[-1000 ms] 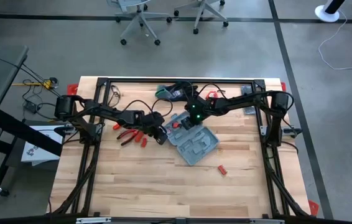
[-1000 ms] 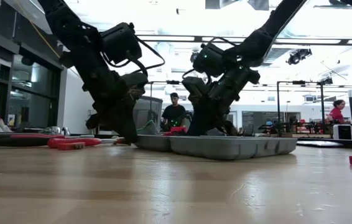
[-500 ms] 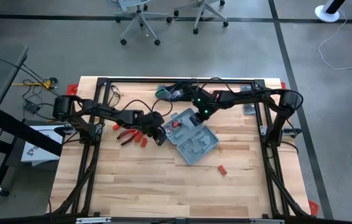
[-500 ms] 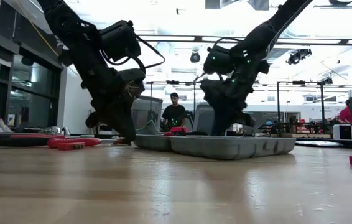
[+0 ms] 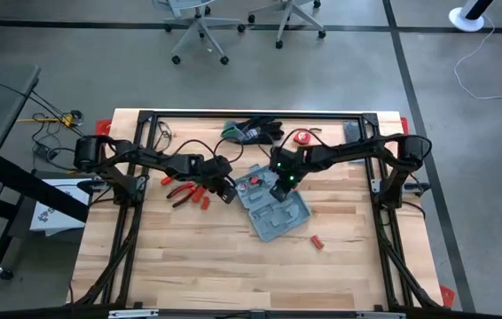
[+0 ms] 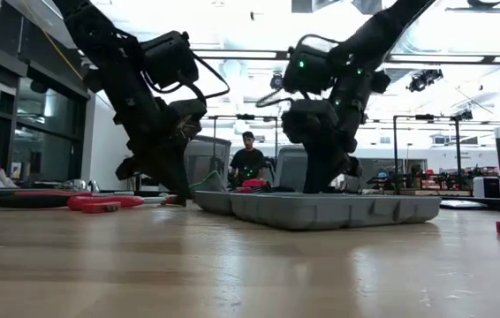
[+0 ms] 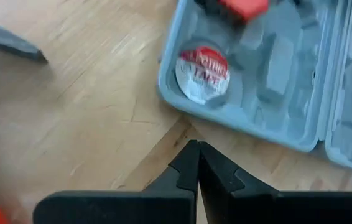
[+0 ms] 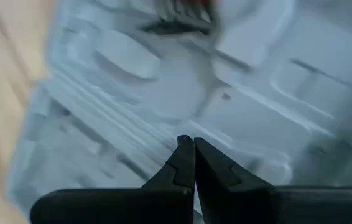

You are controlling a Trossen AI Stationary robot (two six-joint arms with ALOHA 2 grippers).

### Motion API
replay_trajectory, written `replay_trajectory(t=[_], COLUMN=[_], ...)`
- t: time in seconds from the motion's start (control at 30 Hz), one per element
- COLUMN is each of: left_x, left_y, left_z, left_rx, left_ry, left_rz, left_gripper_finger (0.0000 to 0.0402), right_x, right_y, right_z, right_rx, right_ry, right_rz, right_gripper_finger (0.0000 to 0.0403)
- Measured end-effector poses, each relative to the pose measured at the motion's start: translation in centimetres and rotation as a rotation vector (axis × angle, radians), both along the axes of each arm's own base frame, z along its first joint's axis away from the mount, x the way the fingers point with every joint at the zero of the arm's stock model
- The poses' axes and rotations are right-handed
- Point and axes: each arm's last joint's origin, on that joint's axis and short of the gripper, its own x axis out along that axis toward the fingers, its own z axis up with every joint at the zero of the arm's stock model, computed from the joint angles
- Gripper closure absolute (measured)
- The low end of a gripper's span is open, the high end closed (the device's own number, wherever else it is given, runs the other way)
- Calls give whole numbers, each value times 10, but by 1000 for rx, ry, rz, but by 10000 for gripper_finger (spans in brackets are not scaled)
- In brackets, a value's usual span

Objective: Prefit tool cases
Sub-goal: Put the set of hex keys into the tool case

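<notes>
Two claws are pinched shut, holding nothing. Left claw [image 5: 231, 195] sits beside the open tool case [image 5: 274, 206] mid-counter [image 5: 189, 257]; right claw [image 5: 278, 186] hovers over it. Tape roll [image 7: 202, 74] is seated; most recesses remain unfilled, pliers [image 5: 180, 190] outside.

case [image 6: 321, 210] open, flat on table [image 6: 232, 274] | arms above | red pliers [image 6: 100, 203] left
</notes>
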Motion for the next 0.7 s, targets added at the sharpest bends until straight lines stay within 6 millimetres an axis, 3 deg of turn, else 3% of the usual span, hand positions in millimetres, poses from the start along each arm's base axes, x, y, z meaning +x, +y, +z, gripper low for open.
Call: replay_trajectory(t=[0.37, 0.7], left_x=[-4, -8], left_y=[-1, -1], left_z=[2, 27], left_rx=[85, 158], left_ry=[19, -75], left_rz=[-151, -214], left_gripper_finger=[401, 401], right_x=[13, 19], right_y=[28, 57], right_z=[-1, 1], right_rx=[-61, -150], right_ry=[-33, -92], right_rz=[-153, -208], right_gripper_finger=[403, 403])
